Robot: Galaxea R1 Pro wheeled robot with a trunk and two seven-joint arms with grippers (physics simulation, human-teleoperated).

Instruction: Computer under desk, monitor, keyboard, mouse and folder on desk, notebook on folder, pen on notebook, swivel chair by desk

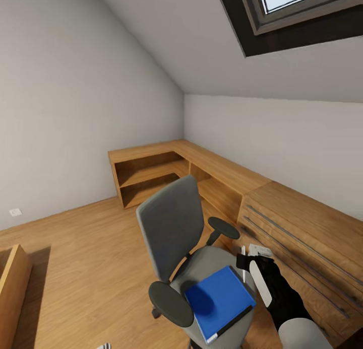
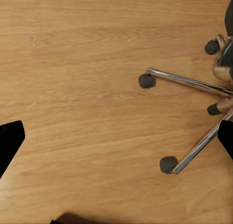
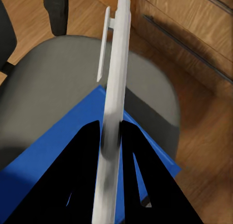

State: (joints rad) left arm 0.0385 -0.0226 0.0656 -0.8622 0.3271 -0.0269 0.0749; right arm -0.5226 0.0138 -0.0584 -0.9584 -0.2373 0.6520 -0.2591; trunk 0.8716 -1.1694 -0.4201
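The pen (image 3: 112, 112), a slim pale stick with a clip, is clamped between the two black fingers (image 3: 73, 185) of the right tool (image 1: 250, 261), which grips it near its lower half; its lower end runs out of the right wrist view, and in the head view it shows as a thin white sliver (image 1: 244, 268) hard to make out beside the black hand. Just below and beside the tool lies the folder (image 1: 219, 301), bright blue and flat on the grey seat of the swivel chair (image 1: 174, 228), one corner reaching the seat's front edge; a thin pale and dark edge under it is too slight to identify. The chair's chrome base (image 2: 194, 83) and black casters show in the left wrist view, partly cut off. The left tool's fingers (image 2: 9, 141) appear as dark tips at opposite borders, spread wide over bare wooden floor (image 2: 82, 64). Behind the chair stand low wooden corner shelves (image 1: 151, 172) and a wooden drawer cabinet (image 1: 302, 228) against white walls, with a skylight (image 1: 302, 11) in the sloping ceiling.
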